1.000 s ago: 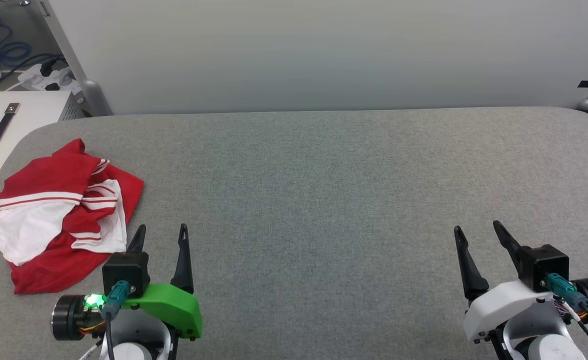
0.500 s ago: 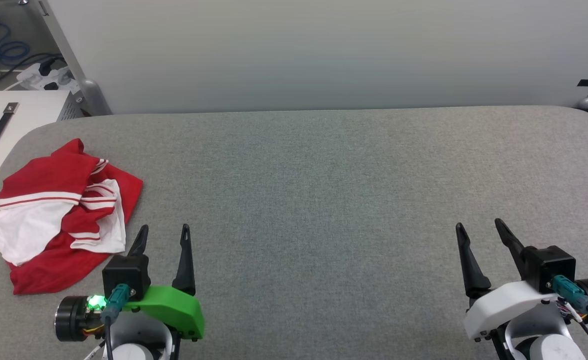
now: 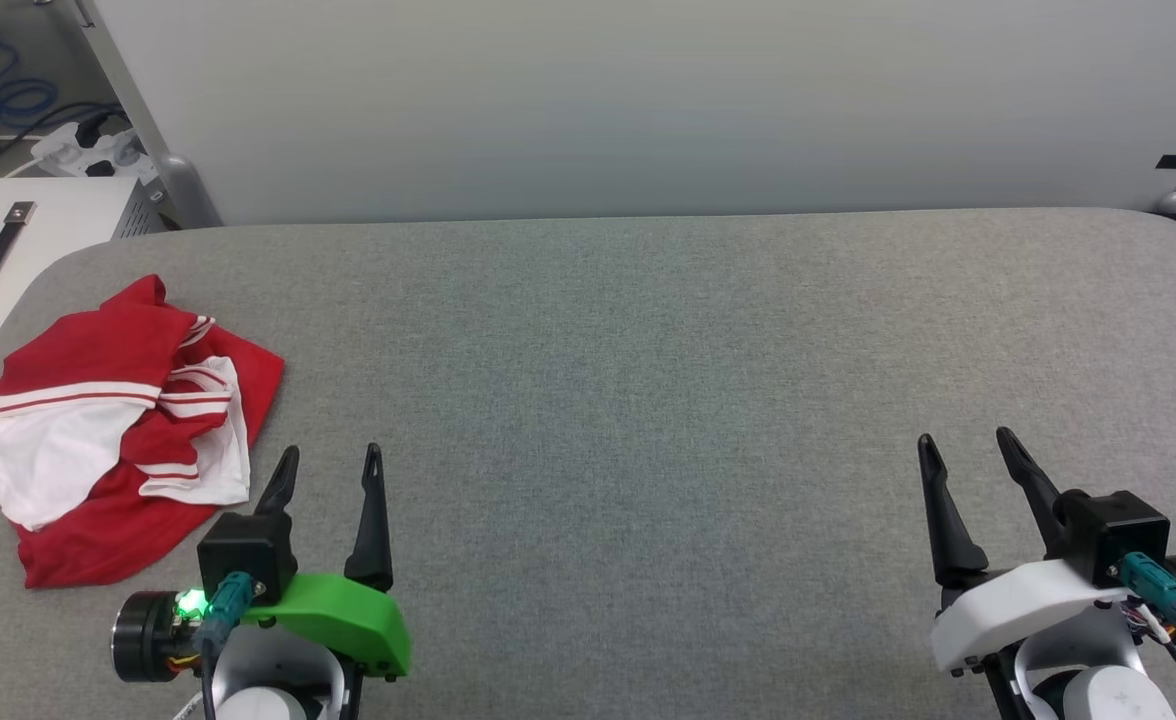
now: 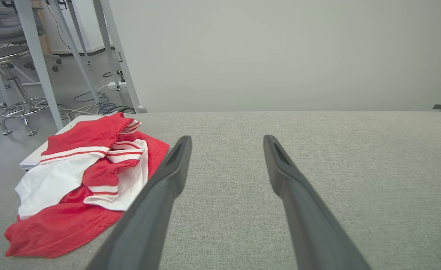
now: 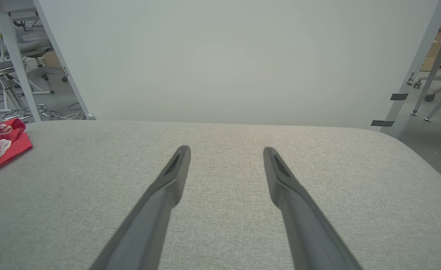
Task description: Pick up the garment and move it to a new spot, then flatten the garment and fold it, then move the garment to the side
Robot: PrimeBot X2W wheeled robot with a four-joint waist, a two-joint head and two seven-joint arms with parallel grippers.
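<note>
- grey fabric-covered table [image 3: 648,330], wide across the head view.
- red and white garment [image 3: 118,430], crumpled in a heap by the table's left edge, just ahead and to the left of the left gripper, untouched.
- left gripper [image 3: 332,455], green-shelled, fingers spread wide, nothing between them.
- right gripper [image 3: 963,438], white-shelled, likewise wide and empty, well apart from the garment.

Left gripper [image 3: 332,450]: at 7 o'clock, green wrist shell [image 3: 343,620], small green lamp [image 3: 188,603] lit; two dark fingers [image 3: 371,520] spread wide, pointing to 12 o'clock.
Right gripper [image 3: 964,436]: at 5 o'clock, white wrist shell [image 3: 1008,610]; fingers spread wide, leaning toward 11 o'clock.
</note>
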